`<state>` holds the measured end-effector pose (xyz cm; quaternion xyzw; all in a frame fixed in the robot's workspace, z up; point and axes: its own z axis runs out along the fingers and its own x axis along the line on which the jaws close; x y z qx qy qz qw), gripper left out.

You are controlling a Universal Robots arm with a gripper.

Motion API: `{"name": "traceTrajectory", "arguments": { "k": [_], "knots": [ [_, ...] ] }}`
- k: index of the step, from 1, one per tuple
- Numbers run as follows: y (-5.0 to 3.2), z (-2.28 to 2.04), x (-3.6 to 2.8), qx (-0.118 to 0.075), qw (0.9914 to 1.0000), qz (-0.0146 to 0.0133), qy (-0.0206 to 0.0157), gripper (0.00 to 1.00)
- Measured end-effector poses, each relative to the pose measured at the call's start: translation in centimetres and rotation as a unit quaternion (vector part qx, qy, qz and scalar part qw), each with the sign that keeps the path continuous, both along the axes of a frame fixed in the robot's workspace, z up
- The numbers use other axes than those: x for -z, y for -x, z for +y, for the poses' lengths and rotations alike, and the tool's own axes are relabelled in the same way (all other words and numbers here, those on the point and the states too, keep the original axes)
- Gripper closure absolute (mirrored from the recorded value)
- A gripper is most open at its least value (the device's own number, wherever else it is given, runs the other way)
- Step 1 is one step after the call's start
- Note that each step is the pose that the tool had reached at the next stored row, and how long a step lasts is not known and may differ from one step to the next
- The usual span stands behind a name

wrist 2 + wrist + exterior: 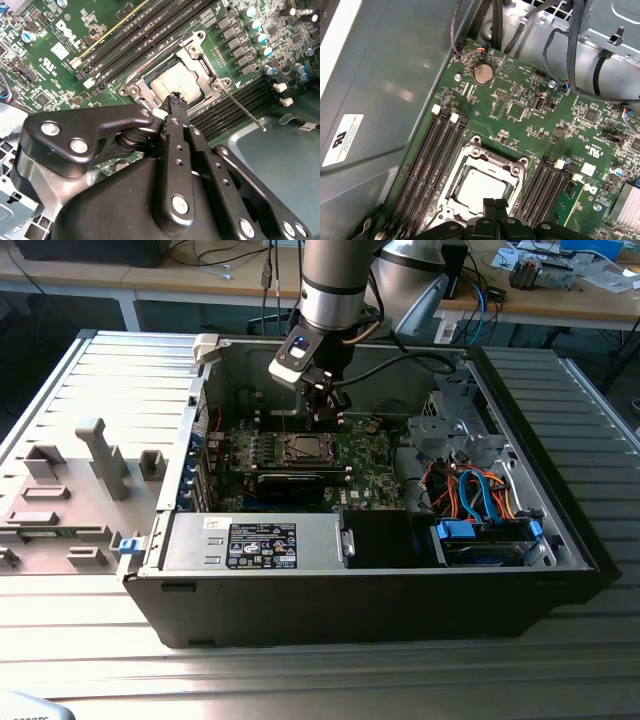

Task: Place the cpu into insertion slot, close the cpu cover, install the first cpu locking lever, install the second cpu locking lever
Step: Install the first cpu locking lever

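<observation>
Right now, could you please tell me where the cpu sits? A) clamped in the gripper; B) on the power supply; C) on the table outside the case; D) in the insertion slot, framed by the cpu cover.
D: in both wrist views the cpu shows its silvery top through the window of the cpu cover.

A white logo (67, 29) and a white certification mark (46, 64) are printed on the motherboard (95, 27). A white label (342, 140) bearing a dark mark is stuck on the case wall (395, 75) beside the motherboard. A black label (262, 545), its white print too small to be read, is carried by the power supply (190, 540) next to the motherboard.
</observation>
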<state>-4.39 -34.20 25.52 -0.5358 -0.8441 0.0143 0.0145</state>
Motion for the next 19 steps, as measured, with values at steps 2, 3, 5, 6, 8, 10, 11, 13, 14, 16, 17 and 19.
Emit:
{"name": "traceTrajectory", "arguments": {
  "k": [2,3,5,6,8,10,11,13,14,16,17,19],
  "knots": [
    [0.0,0.0,0.0,-0.002,1.0,0.0,0.0,0.89],
    [0.0,0.0,0.0,-0.003,0.99999,0.0,0.0,0.89],
    [0.0,0.0,0.0,-0.005,0.99999,0.0,0.0,0.89],
    [0.0,0.0,0.0,-0.006,0.99998,0.0,0.0,0.89],
    [0.0,0.0,0.0,-0.008,0.99997,0.0,0.0,0.89],
    [0.0,0.0,0.01,-0.009,0.99996,0.0,0.0,0.89],
    [0.0,0.0,0.01,-0.01,0.99995,0.0,0.0,0.89],
    [0.0,0.0,0.01,-0.012,0.99993,0.0,0.0,0.89],
    [0.0,0.0,0.01,-0.013,0.99992,0.0,0.0,0.89],
    [0.0,0.0,0.01,-0.015,0.99989,0.0,0.0,0.89],
    [0.0,0.0,0.01,-0.015,0.99988,0.0,0.0,0.89],
    [0.0,0.0,0.01,-0.017,0.99985,-0.0001,0.0,0.89]
  ]
}}
